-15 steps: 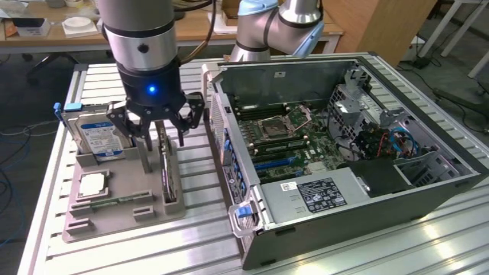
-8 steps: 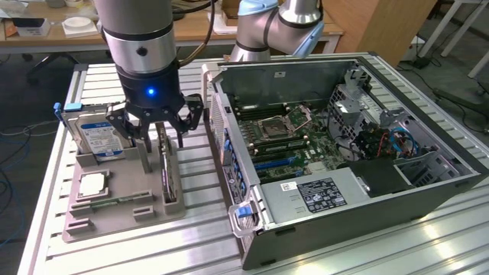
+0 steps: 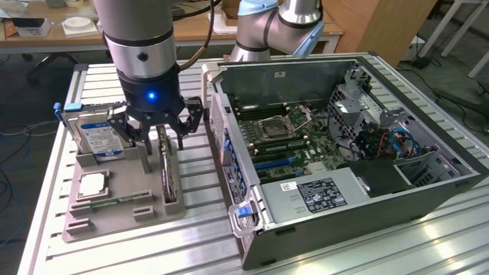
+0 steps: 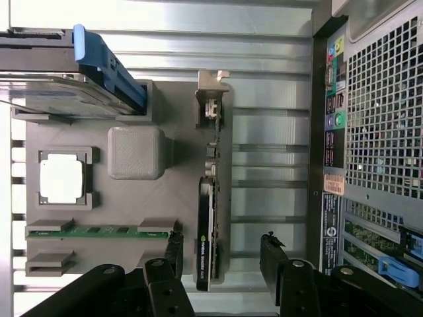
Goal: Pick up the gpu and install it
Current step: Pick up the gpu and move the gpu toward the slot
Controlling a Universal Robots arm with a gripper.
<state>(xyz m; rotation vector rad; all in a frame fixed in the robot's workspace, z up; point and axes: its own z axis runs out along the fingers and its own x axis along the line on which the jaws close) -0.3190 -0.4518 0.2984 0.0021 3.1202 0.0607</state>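
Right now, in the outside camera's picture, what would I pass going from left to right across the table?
From the exterior view's left: hard drive → gpu standing on edge → computer case's perforated back panel → motherboard → blue cables.

gpu [image 3: 166,172] is left of centre in the exterior view, a bit below the middle of the frame. It's standing on its long edge in a slot of the grey tray [image 3: 99,215], so you only get it edge-on: thin, flat, mostly dark, running from lower frame up toward the middle. Looks upright, not leaning. The wrist view shows the edge better: a silvery metal bracket at one end, a sliver of circuit board with small parts along the middle, and a black shroud with a small logo label at the other end. Still seated in the tray.
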